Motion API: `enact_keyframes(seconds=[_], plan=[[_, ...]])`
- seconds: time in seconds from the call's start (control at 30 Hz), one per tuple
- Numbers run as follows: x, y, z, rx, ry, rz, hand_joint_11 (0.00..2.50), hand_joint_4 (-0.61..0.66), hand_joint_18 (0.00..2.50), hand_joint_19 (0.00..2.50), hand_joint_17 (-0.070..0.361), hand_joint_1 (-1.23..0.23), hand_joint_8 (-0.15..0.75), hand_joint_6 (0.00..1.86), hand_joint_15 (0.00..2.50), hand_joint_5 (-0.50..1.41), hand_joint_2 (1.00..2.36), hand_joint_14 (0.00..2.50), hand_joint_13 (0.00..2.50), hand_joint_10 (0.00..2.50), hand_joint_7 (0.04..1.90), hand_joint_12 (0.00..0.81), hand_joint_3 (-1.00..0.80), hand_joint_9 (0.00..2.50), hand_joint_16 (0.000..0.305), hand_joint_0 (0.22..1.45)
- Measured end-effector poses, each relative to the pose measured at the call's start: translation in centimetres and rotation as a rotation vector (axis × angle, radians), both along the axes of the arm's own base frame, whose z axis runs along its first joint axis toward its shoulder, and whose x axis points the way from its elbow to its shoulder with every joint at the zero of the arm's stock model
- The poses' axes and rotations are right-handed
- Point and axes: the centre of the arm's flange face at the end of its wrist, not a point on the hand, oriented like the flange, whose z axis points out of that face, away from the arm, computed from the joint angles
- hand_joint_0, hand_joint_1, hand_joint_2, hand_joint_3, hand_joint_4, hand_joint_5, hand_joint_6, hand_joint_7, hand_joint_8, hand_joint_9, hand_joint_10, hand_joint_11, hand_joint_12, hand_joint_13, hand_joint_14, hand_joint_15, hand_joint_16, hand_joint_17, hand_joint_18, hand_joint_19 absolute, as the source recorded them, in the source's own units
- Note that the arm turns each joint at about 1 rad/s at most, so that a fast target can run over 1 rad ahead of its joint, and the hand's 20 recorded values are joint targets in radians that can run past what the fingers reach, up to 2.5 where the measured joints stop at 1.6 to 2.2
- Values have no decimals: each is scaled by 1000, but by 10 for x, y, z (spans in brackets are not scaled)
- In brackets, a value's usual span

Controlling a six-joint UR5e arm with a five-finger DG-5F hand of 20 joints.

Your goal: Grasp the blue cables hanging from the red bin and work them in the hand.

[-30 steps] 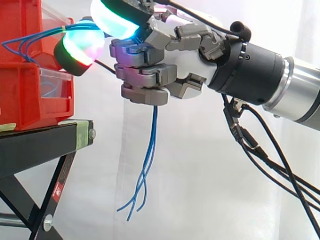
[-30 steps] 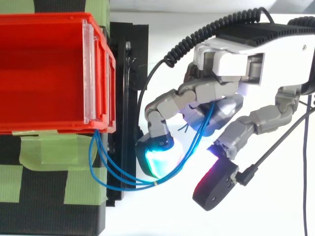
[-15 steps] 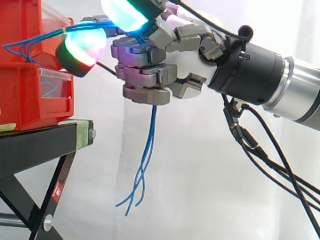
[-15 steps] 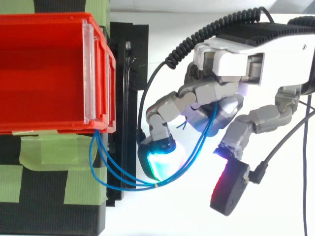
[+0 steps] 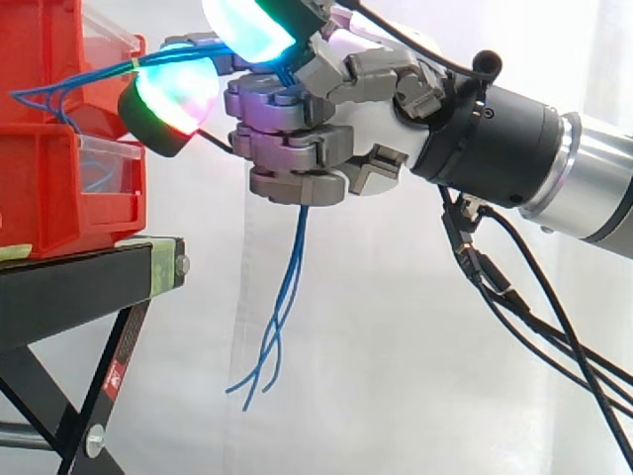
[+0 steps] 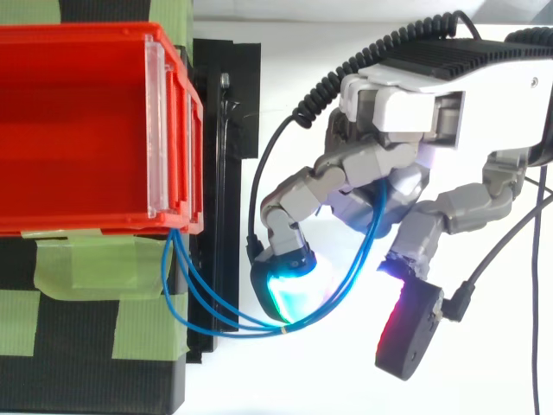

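Note:
Thin blue cables leave the corner of the red bin, loop out over the stand's edge and run into the hand. In the side view the hand is level with the bin's upper part, just right of it, with its fingers curled round the cables. The cables hang out below the curled fingers, their loose ends spreading apart. One glowing fingertip sits close to the bin where the cables stretch across. The thumb's fingertip glows red, apart from the strands.
The red bins rest on a black stand with green tape patches. A white curtain hangs behind. Open space lies below the hand and right of the stand.
The hand has stayed in place. The hanging ends rose a little, and the thumb swung outward.

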Motion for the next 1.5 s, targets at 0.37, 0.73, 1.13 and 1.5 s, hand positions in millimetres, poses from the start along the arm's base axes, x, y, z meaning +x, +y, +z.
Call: enact_keyframes(seconds=[0.37, 0.73, 1.13, 1.5], plan=[[0, 0, 0, 0, -1, -1, 1887, 263, 1544, 1824, 112, -603, 327, 4, 1342, 412, 1024, 2500, 1087, 2500, 1337, 394, -403, 944, 50, 948], [0, -1, 0, 0, -1, -2, 1871, 250, 1404, 1670, 109, -610, 327, 6, 1284, 351, 1027, 2500, 1039, 2500, 1276, 384, -5, 912, 48, 1032], [1, -4, 2, 0, -12, -2, 1762, 248, 1201, 1366, 114, -647, 335, 5, 1231, 306, 1008, 2500, 958, 2500, 1243, 400, 362, 775, 51, 1104], [6, -4, 11, -16, -19, 15, 1711, 235, 1074, 1258, 111, -674, 354, 4, 1211, 216, 1003, 2500, 785, 2500, 1229, 413, 319, 537, 49, 1126]])
